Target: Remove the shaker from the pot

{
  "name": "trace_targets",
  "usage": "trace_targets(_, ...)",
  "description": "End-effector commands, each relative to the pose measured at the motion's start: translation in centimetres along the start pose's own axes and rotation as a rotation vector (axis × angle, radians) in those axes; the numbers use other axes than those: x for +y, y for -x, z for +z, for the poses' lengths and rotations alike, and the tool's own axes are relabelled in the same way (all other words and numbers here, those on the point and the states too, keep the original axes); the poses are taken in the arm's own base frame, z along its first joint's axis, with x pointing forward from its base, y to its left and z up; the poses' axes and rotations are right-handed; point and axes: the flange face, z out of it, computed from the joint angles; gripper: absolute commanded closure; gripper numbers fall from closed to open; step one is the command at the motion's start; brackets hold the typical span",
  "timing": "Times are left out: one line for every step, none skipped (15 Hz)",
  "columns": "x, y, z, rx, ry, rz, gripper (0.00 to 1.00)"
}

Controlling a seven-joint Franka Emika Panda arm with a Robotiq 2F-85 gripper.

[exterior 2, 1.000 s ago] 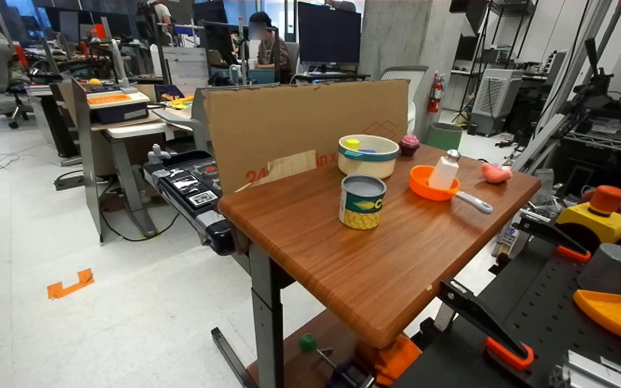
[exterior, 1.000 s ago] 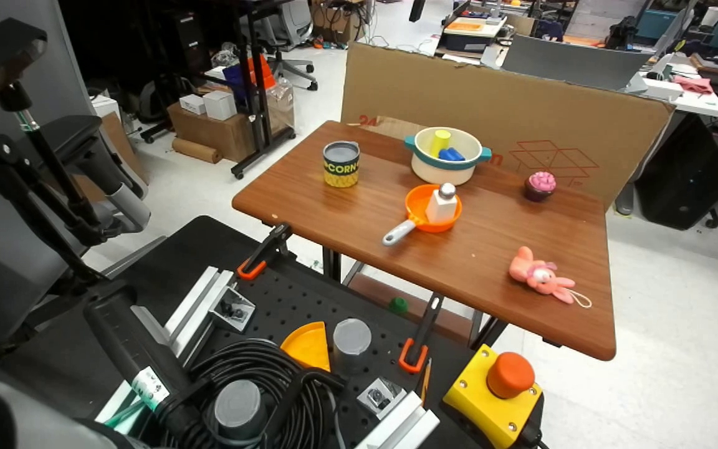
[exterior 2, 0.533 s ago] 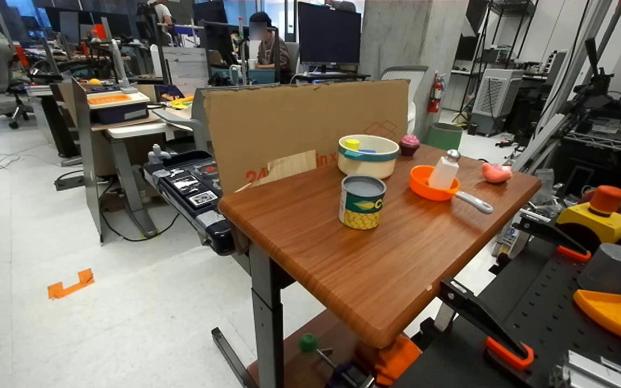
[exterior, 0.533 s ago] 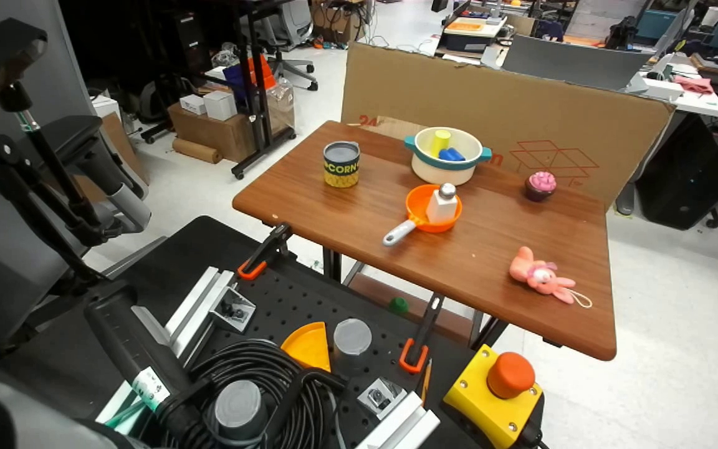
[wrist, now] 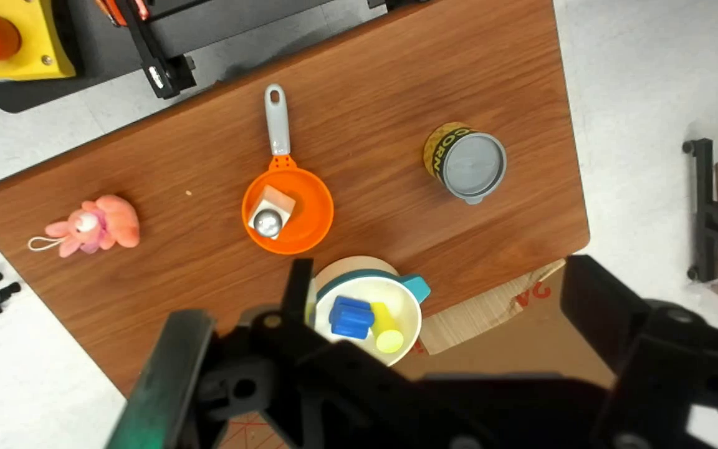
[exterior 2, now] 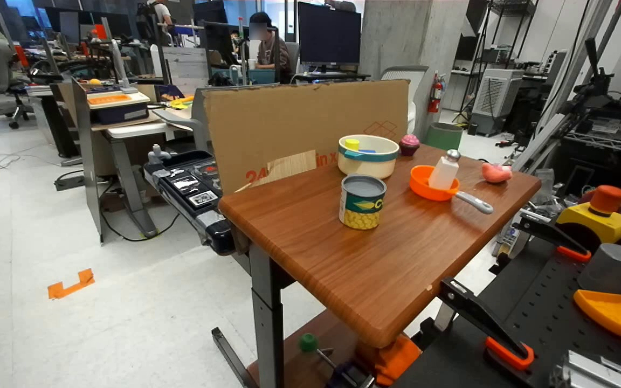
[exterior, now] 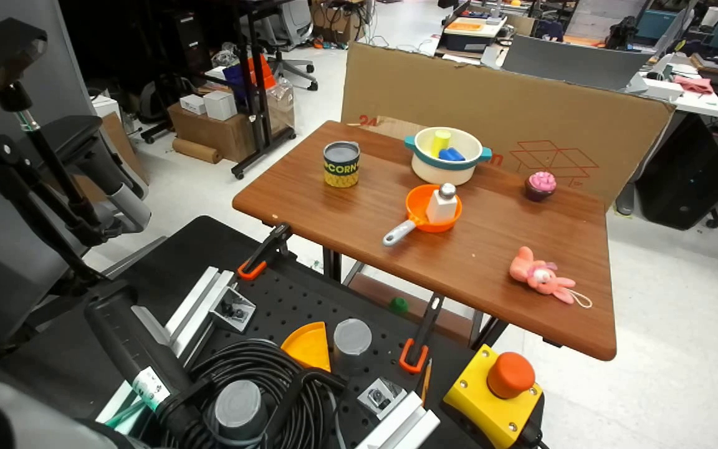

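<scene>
The shaker is whitish with a square body and a silver cap. It stands inside the orange pot, leaning a little, in both exterior views (exterior: 440, 209) (exterior 2: 443, 173) and in the wrist view (wrist: 277, 199). The pot (exterior: 416, 201) has a long pale grey handle and sits on the wooden table; it also shows in an exterior view (exterior 2: 421, 186) and the wrist view (wrist: 309, 215). My gripper (wrist: 440, 267) is open and empty, high above the table. In the wrist view, the shaker lies beyond the left finger. In an exterior view, only a dark tip shows at the top edge.
A cream bowl with teal rim (exterior: 427, 169), holding yellow and blue pieces, stands just behind the pot. A corn can (exterior: 341, 165), a cupcake (exterior: 540, 186) and a pink plush (exterior: 540, 274) also stand on the table (exterior: 508, 234). A cardboard wall (exterior: 490, 100) lines the back.
The dark gripper tip at the top edge of an exterior view has moved up and to the right, now barely in view. The shaker, pot and other objects have not moved.
</scene>
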Motion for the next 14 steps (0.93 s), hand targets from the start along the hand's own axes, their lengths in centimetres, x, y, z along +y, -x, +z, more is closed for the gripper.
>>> trace_targets(0.8,0.7,-0.5,0.025,0.009,0.089,0.00)
trace_targets(1.1,0.5,-0.5,0.024,0.018,0.117,0.00)
trace_targets(1.4,0.3,-0.4,0.025,0.027,0.136,0.00)
trace_targets(1.9,0.1,-0.4,0.031,0.038,0.156,0.00)
trace_targets(2.5,-0.2,-0.4,0.047,0.078,0.193,0.00)
trace_targets(3.2,-0.4,-0.5,0.060,0.117,0.220,0.00)
trace_targets(3.8,-0.5,-0.5,0.064,0.152,0.238,0.00)
trace_targets(4.5,-0.8,-0.5,0.068,0.191,0.262,0.00)
trace_targets(5.1,-1.0,-0.4,0.069,0.221,0.284,0.00)
trace_targets(5.7,-1.3,-0.3,0.067,0.248,0.304,0.00)
trace_targets(6.2,-1.6,-0.1,0.065,0.267,0.316,0.00)
trace_targets(6.6,-1.9,0.2,0.064,0.281,0.321,0.00)
trace_targets(6.9,-2.4,0.6,0.059,0.287,0.316,0.00)
trace_targets(7.2,-2.8,1.1,0.046,0.291,0.312,0.00)
